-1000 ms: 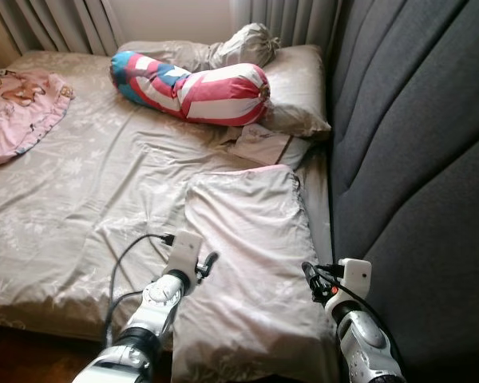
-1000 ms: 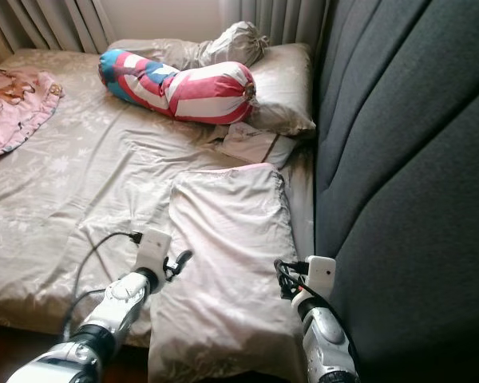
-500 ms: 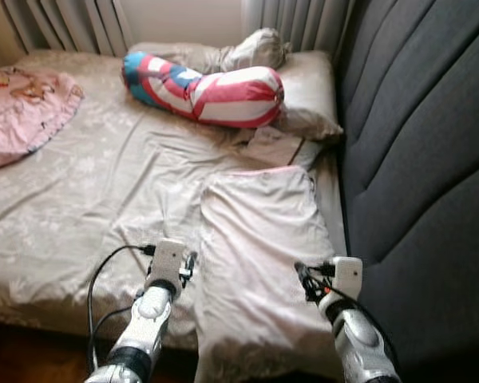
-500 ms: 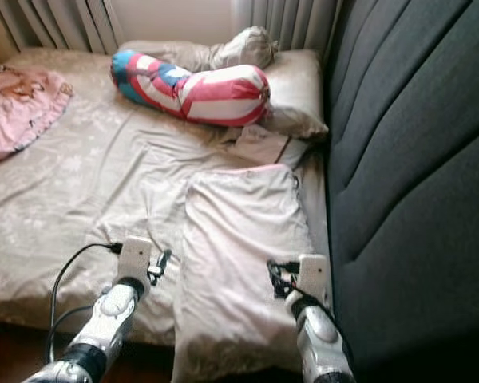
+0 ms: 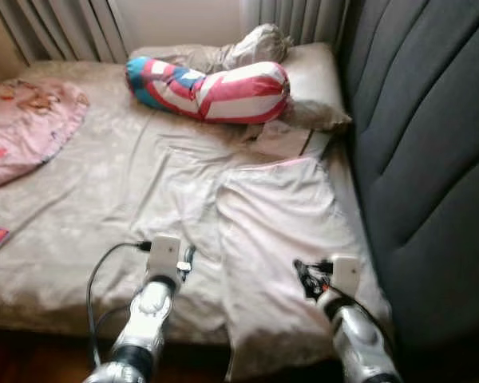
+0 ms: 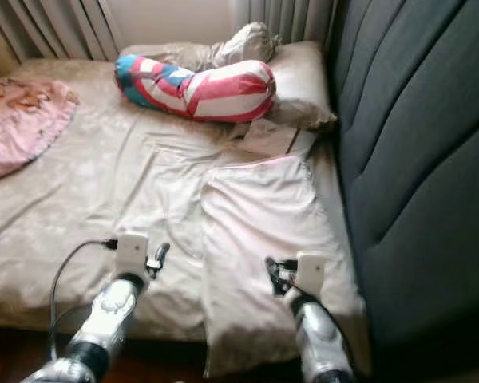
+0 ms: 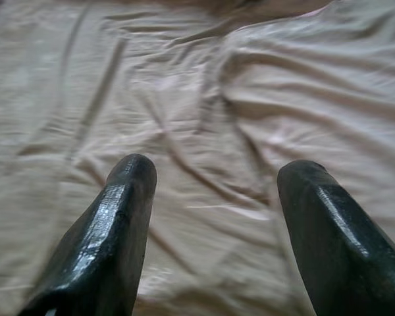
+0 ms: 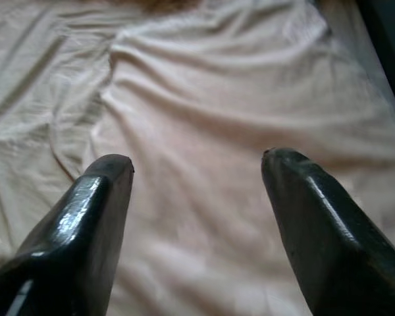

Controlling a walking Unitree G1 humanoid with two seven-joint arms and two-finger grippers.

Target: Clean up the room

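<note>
left gripper off the flat cloth, now over the sheet, fingers spread | right gripper still above flat cloth, fingers spread

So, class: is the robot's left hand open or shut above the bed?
Open. The left hand shows its two black fingers wide apart, with only wrinkled bedsheet between them.
</note>
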